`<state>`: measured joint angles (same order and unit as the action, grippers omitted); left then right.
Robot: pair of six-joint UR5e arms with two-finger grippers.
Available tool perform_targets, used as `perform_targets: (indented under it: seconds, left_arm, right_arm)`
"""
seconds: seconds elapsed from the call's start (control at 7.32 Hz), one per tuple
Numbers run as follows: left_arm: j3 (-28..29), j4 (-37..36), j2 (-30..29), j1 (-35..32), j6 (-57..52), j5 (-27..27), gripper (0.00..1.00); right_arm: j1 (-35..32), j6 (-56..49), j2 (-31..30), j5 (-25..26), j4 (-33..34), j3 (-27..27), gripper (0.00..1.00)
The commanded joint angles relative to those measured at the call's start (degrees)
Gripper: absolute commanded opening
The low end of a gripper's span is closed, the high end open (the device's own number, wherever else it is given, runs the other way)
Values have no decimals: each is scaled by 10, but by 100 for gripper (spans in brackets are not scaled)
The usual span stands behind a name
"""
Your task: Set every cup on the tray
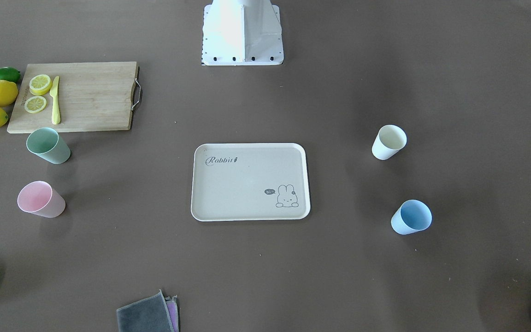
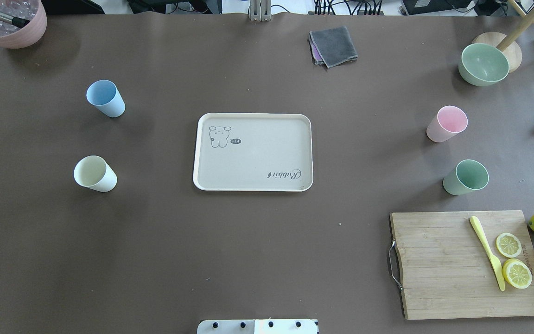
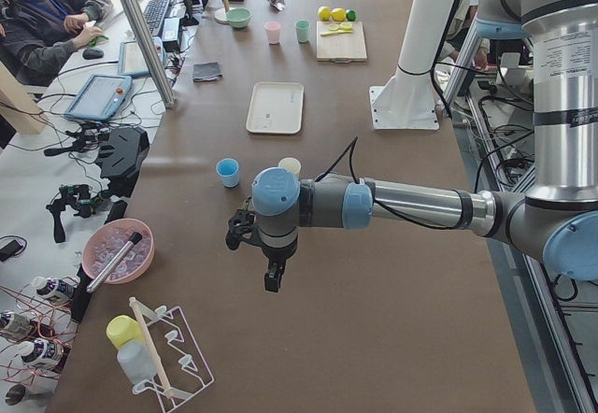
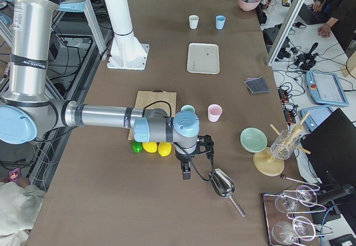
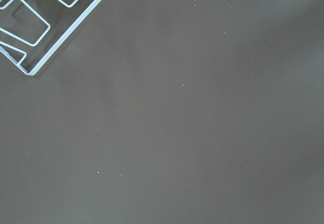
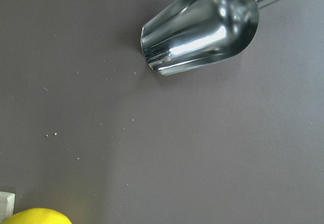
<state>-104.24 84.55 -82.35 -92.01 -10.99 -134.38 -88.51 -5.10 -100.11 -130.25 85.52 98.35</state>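
Overhead view: tray sits mid-frame. All four cups stand upright on the table, well apart from it: blue cup upper left, cream-white cup below it, pink cup at right, mint cup under the pink one, near the cutting board. Mauve pot in the top-left corner holds clear ice-like chunks.

Exterior left view: near arm's forearm is level, wrist turned down, left gripper hangs over table, low-centre. It is empty; can't tell whether it is clenched or released.

Exterior right view: same pose, right gripper is just beside a metal scoop. It is also empty, and grip also can't be told.

Tray print reads "Rabbit", with a "hi~" bubble by the bunny.
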Motion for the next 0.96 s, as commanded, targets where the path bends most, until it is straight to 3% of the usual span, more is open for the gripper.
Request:
perform_targets:
  seconds: [0.0,0.41,0.82]
  left_arm:
    - [-5,0,0,0,0,0,98]
    - [-38,0,0,-1,0,0,98]
    - [-44,0,-29,-2,5,-1,98]
  right_arm:
    - [0,0,0,0,-1,0,100]
    - [0,2,-1,4,-4,-1,100]
    - [0,10,1,-3,-127,3,100]
